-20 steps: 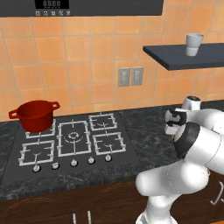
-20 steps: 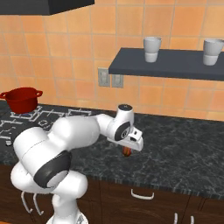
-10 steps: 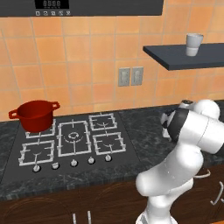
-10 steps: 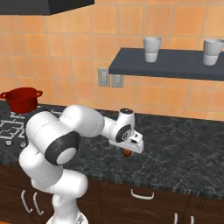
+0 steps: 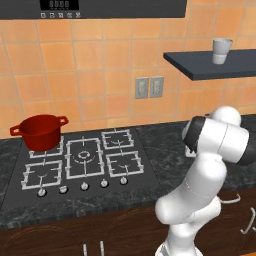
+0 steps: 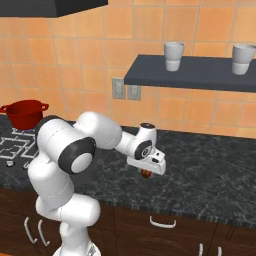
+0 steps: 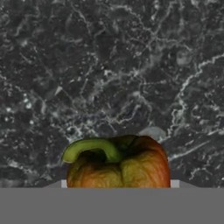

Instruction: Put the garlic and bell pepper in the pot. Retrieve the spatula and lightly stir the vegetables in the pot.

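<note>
On the dark speckled stone countertop, to the right of the hob, the white arm reaches down with its two-finger gripper set directly over an orange-red bell pepper with a curved green stem. In the hand view the pepper sits at the bottom edge, between the places where the finger tips rise, and a small pale lump shows just behind it, too little of it visible to identify. In the right base view a sliver of the pepper shows under the hand. Whether the jaws are clamped on the pepper or merely stand around it cannot be told. The round deep red cooking pot with two loop handles stands on the rear left burner of the black gas hob, well apart from the gripper. A dark wall shelf above the counter carries two grey cups.
</note>
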### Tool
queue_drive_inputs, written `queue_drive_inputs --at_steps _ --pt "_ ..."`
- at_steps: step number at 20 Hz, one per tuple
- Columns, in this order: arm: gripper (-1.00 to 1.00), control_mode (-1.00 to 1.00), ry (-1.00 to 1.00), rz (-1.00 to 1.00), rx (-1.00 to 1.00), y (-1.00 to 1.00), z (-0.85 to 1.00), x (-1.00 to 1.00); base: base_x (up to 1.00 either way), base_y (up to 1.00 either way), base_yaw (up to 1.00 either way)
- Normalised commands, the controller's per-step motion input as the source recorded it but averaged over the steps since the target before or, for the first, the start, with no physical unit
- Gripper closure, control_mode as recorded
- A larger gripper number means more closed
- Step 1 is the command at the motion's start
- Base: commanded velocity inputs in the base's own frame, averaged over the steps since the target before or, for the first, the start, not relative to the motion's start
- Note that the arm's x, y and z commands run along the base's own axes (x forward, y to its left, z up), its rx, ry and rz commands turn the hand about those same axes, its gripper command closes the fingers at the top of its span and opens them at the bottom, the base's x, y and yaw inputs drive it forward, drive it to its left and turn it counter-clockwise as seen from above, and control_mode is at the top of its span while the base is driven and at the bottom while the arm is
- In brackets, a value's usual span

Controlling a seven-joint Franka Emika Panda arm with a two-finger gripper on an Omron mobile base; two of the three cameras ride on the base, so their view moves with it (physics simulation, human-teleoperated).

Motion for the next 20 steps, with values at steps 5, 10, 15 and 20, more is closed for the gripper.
queue_drive_inputs --at_steps 5,10,15,20 --pt "1.00 -1.00 0.00 0.00 0.00 0.00 0.00 0.00 0.00 0.00 0.00" --pt "1.00 -1.00 -0.14 0.00 -0.03 0.26 0.28 -0.21 0.00 0.00 0.00" --pt "1.00 -1.00 -0.26 0.00 -0.07 0.79 0.39 -0.57 0.00 0.00 0.00" --pt "1.00 -1.00 -0.25 0.02 -0.12 1.00 0.72 -0.50 0.00 0.00 0.00"
